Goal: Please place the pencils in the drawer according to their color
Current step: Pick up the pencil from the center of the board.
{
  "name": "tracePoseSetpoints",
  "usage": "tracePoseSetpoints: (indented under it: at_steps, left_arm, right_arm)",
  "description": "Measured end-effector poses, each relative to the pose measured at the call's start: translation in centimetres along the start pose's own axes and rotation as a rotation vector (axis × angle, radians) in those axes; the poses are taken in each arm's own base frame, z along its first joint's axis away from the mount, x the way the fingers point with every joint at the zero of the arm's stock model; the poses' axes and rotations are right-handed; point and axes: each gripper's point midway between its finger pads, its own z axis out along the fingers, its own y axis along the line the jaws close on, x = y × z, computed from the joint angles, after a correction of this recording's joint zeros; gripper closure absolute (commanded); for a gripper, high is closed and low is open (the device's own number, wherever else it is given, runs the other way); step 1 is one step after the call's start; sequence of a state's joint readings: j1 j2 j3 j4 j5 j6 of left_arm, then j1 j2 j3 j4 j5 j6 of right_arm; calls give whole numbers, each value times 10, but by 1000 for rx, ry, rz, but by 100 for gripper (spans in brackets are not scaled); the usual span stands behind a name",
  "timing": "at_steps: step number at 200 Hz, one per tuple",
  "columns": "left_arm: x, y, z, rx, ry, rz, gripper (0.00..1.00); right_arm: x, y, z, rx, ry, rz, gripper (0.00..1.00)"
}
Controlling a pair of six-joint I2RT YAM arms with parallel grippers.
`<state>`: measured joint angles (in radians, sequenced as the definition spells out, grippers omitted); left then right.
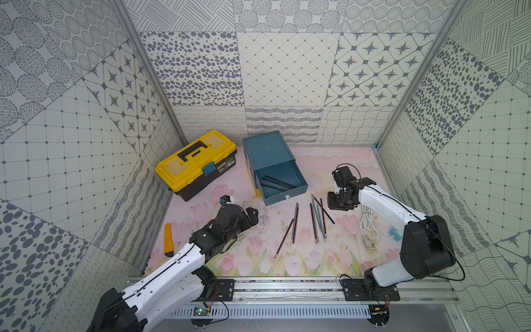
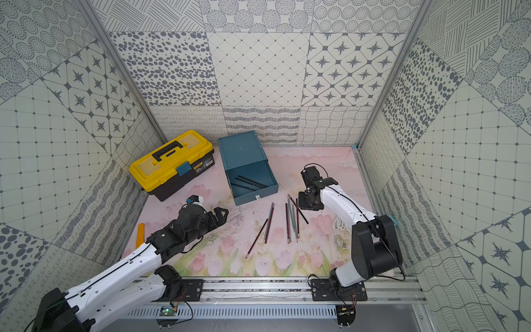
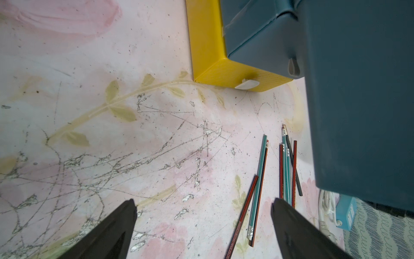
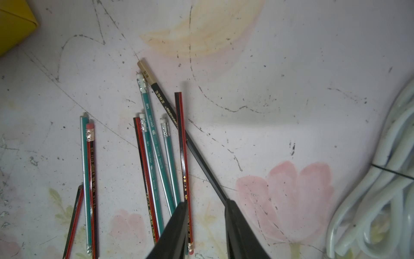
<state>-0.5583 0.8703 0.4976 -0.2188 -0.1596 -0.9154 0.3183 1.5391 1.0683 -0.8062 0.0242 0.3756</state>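
The pink floral bench [image 1: 253,258] carries a teal-blue box-shaped cabinet of drawers [image 1: 264,152] near the back wall. Its top drawer [image 1: 287,197] is pulled out. Both top views show three thin black pencils [image 1: 277,182] lying inside it, which neither wrist view shows. The left gripper [image 3: 203,201] hovers above the bench with jaws wide. The right gripper [image 4: 207,203] hangs over the loose pencils [image 1: 316,221], jaws narrow and empty. These lie in front of the cabinet: red-and-black striped, teal-and-silver, one black. The left wrist view shows the yellow bottom drawer [image 3: 208,44] and its white tab [image 3: 246,84] plainly. The right wrist view shows erasers and lettering most clearly.
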Motion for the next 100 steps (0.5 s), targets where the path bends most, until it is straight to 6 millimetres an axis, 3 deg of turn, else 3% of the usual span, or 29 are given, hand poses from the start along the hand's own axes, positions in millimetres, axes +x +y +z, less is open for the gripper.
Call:
tracePoseSetpoints:
  at_steps: [100]
  left_arm:
    - [14,-16,28,110,42,81,1]
  right_arm:
    - [1,-3,52,47,67,-7,61]
